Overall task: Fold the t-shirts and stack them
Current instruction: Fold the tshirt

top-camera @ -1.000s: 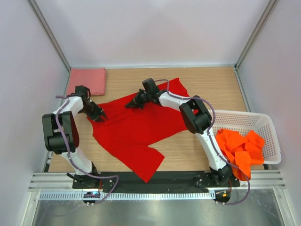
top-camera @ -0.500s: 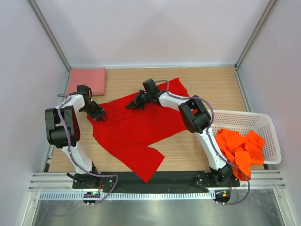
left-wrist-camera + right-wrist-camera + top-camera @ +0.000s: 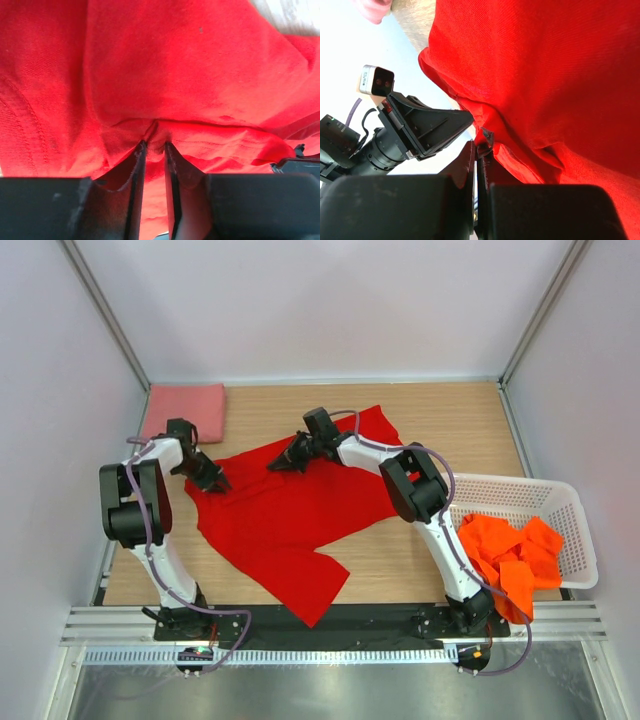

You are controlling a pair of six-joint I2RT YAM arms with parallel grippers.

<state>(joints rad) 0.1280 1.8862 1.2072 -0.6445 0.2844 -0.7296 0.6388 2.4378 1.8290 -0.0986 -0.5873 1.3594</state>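
A bright red t-shirt [image 3: 290,510] lies spread and crumpled across the middle of the table. My left gripper [image 3: 214,483] is slightly open at its cloth at the left edge; the left wrist view shows the red t-shirt [image 3: 200,75] at the slightly parted fingertips [image 3: 141,150]. My right gripper [image 3: 277,464] is shut on the shirt's far edge; the right wrist view shows the hem [image 3: 487,137] clamped between closed jaws. A folded salmon pink t-shirt [image 3: 185,410] lies at the far left. Crumpled orange t-shirts [image 3: 510,555] fill the basket.
A white lattice basket [image 3: 560,505] stands at the right table edge. White enclosure walls surround the wooden table [image 3: 450,430]. The left arm's wrist and camera [image 3: 377,80] show close beside the right gripper in the right wrist view.
The left arm's elbow has swung slightly inward and its gripper has shifted a little along the shirt's left edge. The right arm has hardly moved.
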